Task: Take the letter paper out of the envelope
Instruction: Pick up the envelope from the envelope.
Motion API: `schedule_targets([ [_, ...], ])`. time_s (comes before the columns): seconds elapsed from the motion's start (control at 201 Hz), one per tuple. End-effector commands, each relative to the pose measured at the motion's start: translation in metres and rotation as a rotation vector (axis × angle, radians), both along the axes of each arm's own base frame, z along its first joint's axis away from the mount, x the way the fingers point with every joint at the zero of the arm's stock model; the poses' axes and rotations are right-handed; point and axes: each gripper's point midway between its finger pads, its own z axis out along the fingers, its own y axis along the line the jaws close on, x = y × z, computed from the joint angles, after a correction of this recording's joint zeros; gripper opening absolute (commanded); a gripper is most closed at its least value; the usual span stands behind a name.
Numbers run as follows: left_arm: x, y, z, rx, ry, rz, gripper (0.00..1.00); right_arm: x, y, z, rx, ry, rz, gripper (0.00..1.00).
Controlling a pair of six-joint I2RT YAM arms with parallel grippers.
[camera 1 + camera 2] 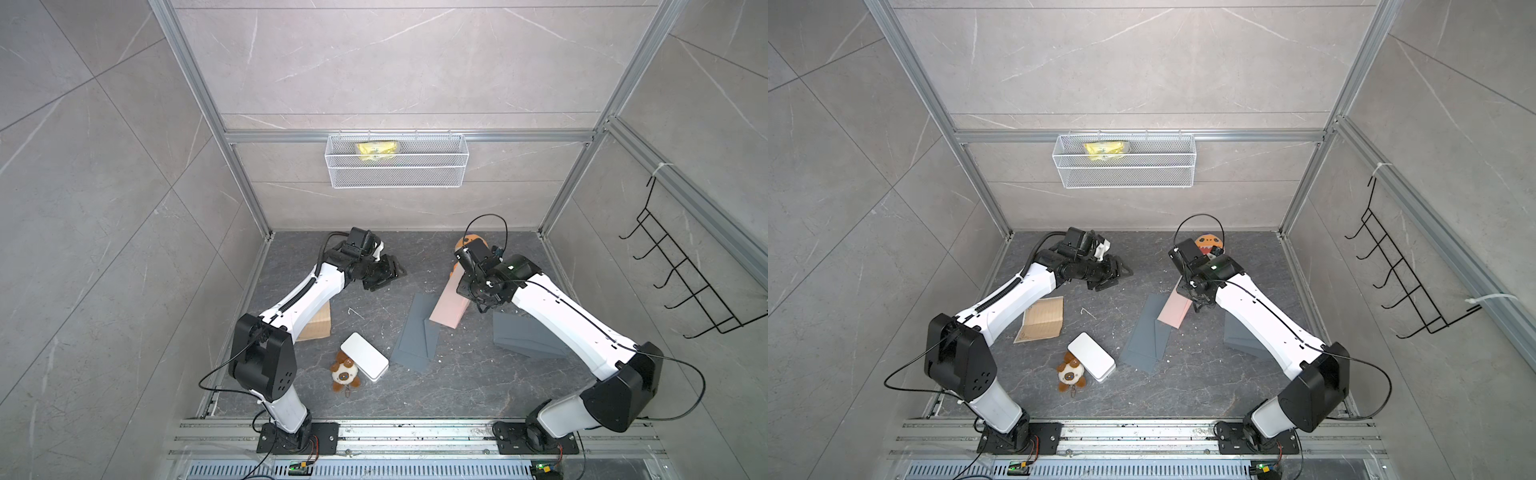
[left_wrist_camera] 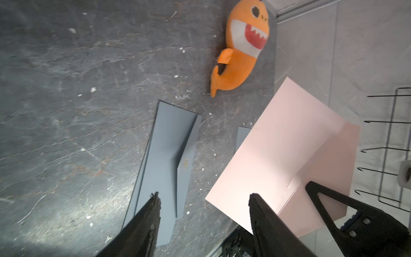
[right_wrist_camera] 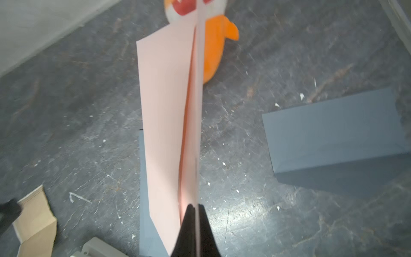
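Now, right hand (image 3: pixel 196 208): closed tight on one edge of the letter paper, with a finger pressing on each side of it.
Letter paper (image 3: pixel 164 124): pink and folded, held up off the table (image 1: pixel 457 382). It sticks out ahead of the right hand's fingertips, slanted, and it is fully outside the envelope.
Envelope (image 1: pixel 415 332): grey, flat on the table with its flap open, below the right hand and on the side toward the left hand. The low corner of the paper is in the air, well above its level, so they do not touch.
Left hand (image 2: pixel 204 196): fingers wide apart, nothing between them. It hovers above the table, well apart from the right hand, and points toward the envelope and the paper.
Second envelope (image 1: pixel 523 336): also grey, on the table under the right arm, behind the right hand.
Shark toy (image 2: pixel 241 51): orange, lying on the table beyond the right hand.
Brown sheet (image 1: pixel 1044 318): on the table, partly under the left arm, behind the left hand.
White box (image 1: pixel 365 355): between the two arms, behind both hands.
Small plush animal (image 1: pixel 344 372): lies against the white box.
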Motion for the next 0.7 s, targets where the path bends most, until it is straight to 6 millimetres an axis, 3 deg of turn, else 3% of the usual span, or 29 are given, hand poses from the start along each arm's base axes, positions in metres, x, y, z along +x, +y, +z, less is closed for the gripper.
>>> schedule_targets([
  [0.0,-0.001,-0.022,0.032,-0.115,-0.063,-0.125,0.68,0.014,0.024,0.045,0.006,-0.144,0.301,0.00],
  [0.124,0.004,-0.027,0.051,-0.189,-0.115,-0.177,0.70,0.014,0.055,0.075,0.194,-0.212,0.557,0.00],
  [0.373,0.012,-0.010,0.095,-0.344,-0.219,-0.190,0.75,0.008,0.080,0.107,0.562,-0.236,0.791,0.00],
  [0.697,0.007,-0.004,0.113,-0.455,-0.248,-0.185,0.72,0.017,0.091,0.112,0.841,-0.234,0.810,0.00],
])
